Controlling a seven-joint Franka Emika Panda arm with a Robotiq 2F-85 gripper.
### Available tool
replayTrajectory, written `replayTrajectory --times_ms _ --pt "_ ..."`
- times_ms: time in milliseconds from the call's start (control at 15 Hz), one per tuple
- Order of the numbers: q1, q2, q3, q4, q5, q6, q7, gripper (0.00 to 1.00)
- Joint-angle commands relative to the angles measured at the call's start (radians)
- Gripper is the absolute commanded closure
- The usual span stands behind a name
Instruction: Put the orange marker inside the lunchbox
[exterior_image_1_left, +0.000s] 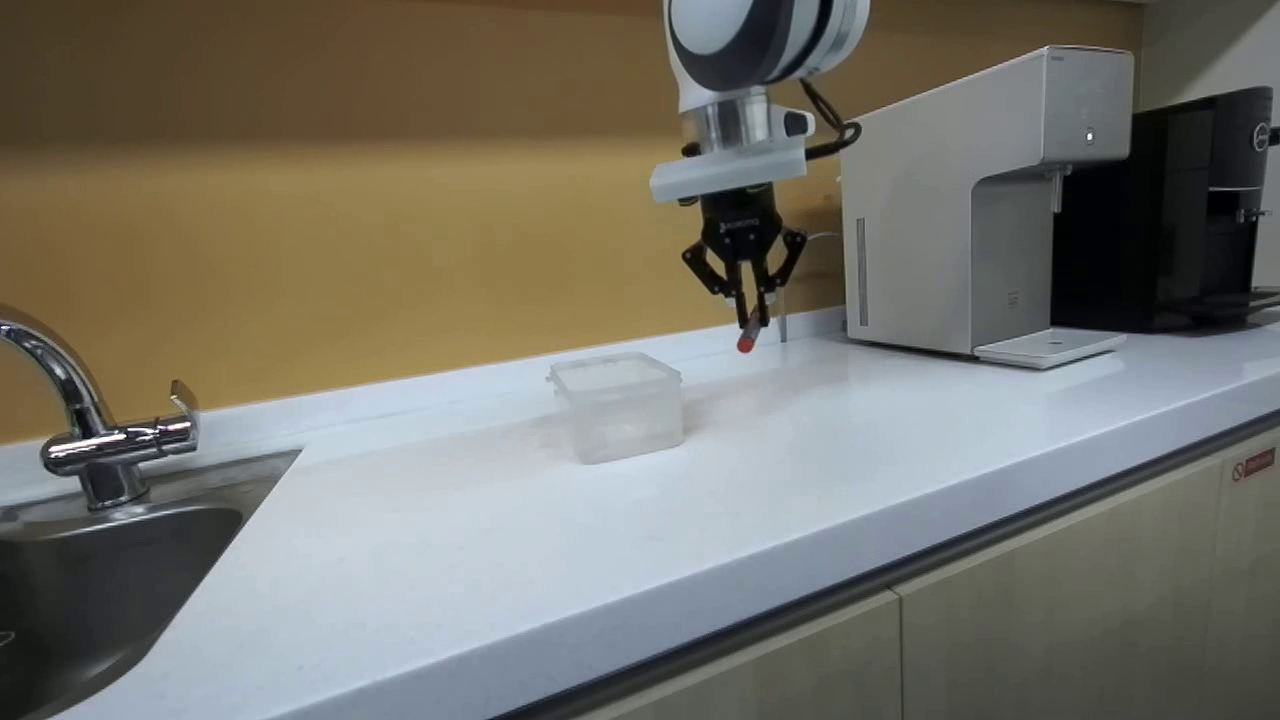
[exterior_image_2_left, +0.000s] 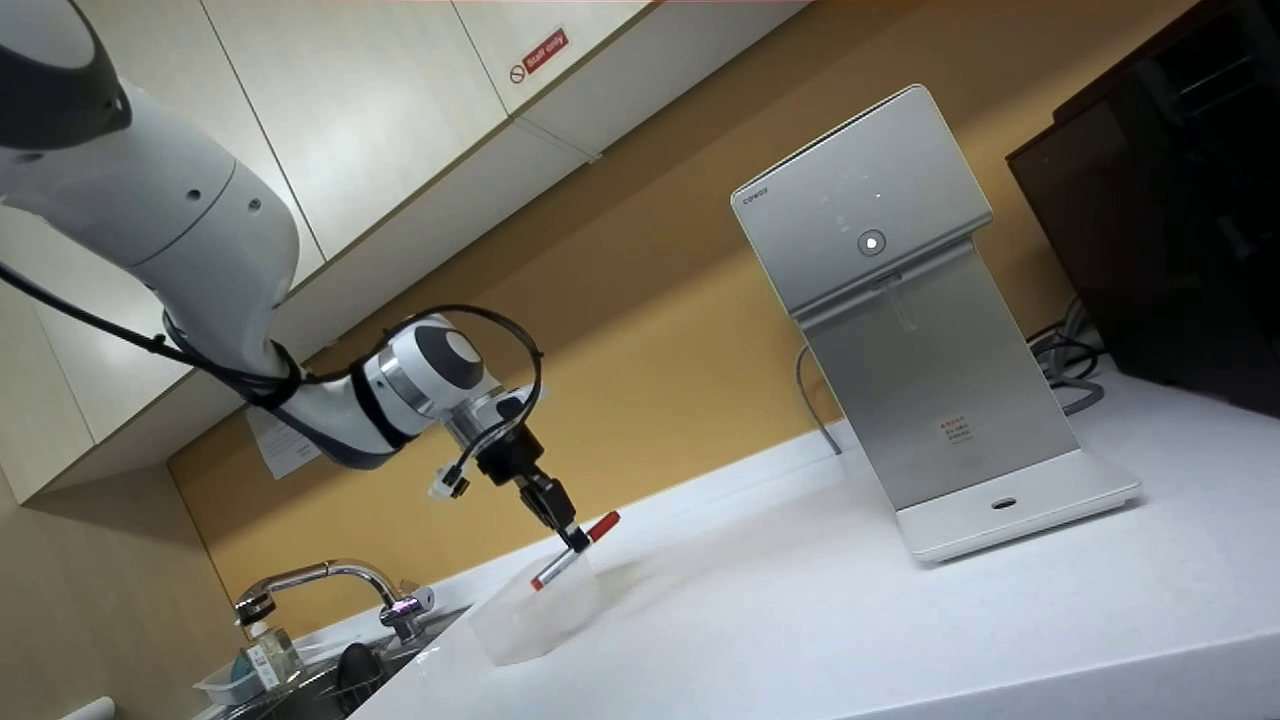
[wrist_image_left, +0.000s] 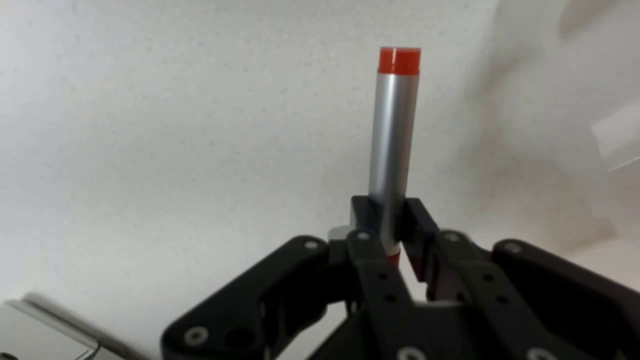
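The orange marker has a silver barrel with red-orange ends; it shows in both exterior views (exterior_image_1_left: 747, 341) (exterior_image_2_left: 606, 526) and the wrist view (wrist_image_left: 395, 125). My gripper (exterior_image_1_left: 754, 314) (exterior_image_2_left: 578, 541) (wrist_image_left: 385, 215) is shut on the marker's barrel and holds it level or slightly tilted above the counter. The fingers hide part of the barrel. The lunchbox (exterior_image_1_left: 628, 422) (exterior_image_2_left: 530, 622) is a translucent open-topped container standing upright on the counter. In an exterior view the gripper is to the right of the lunchbox and higher than its rim. A translucent shape, likely the lunchbox, shows at the wrist view's right edge (wrist_image_left: 560, 115).
A grey-white water dispenser (exterior_image_1_left: 940, 210) (exterior_image_2_left: 920, 380) stands on the white counter (exterior_image_1_left: 480, 560), with a black machine (exterior_image_1_left: 1160, 210) beyond it. A sink (exterior_image_1_left: 110, 590) with a chrome faucet (exterior_image_1_left: 110, 450) lies at the opposite end. An orange wall (exterior_image_1_left: 350, 220) backs the counter.
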Motion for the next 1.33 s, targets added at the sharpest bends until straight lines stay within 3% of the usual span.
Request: replayTrajectory --times_ms 0,400,467,667,733,1267 --pt "0.001 0.026 0.042 0.144 0.007 -0.096 -0.157 0.95" --pt "-0.009 0.119 0.096 0.295 0.15 -0.059 -0.521 0.95" --pt "0.015 0.073 0.072 0.229 0.117 -0.054 -0.442 0.8" --pt "0.016 0.108 0.071 0.264 0.14 -0.05 -0.504 0.8" --pt "0.016 0.111 0.071 0.267 0.141 -0.05 -0.508 0.95" --pt "0.02 0.231 0.081 0.371 0.188 -0.12 -0.642 0.95"
